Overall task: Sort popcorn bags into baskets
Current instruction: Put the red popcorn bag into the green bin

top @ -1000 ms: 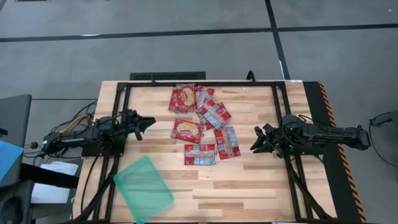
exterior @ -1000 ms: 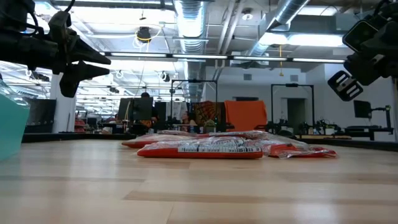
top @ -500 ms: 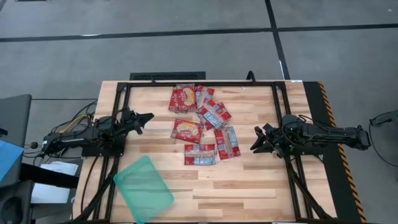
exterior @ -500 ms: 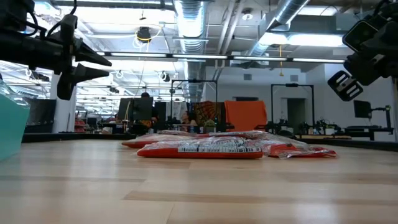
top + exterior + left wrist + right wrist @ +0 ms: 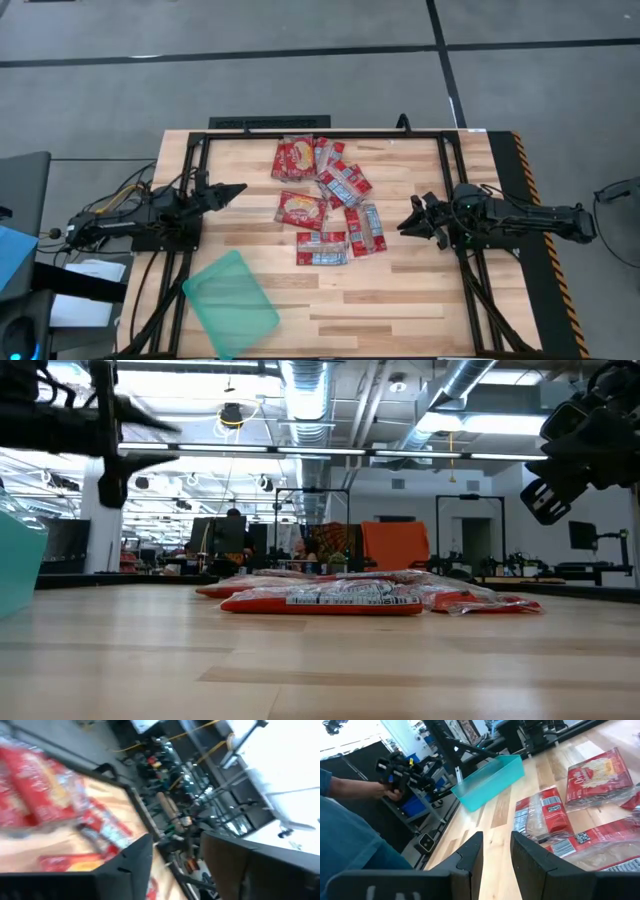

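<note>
Several flat red popcorn bags lie in a loose cluster on the middle of the wooden table, some overlapping; they also show in the low view and in both wrist views. The teal tray rests flat near the table's near-left corner, with nothing in it. My left gripper hovers open, left of the cluster, pointing toward it. My right gripper hovers open, right of the cluster, its fingers aimed at the bags. Neither gripper touches anything.
A black metal frame runs along the table's far edge and down both sides. Bare wood lies between the cluster and the near edge. In the right wrist view a person's blue sleeve and hand show beyond the table, to the left of the tray.
My left gripper has turned about its wrist, so its fingers now stack one over the other, and it has risen a little. My right gripper has shifted slightly toward the table's far edge and the cluster. The bags and tray have not moved.
</note>
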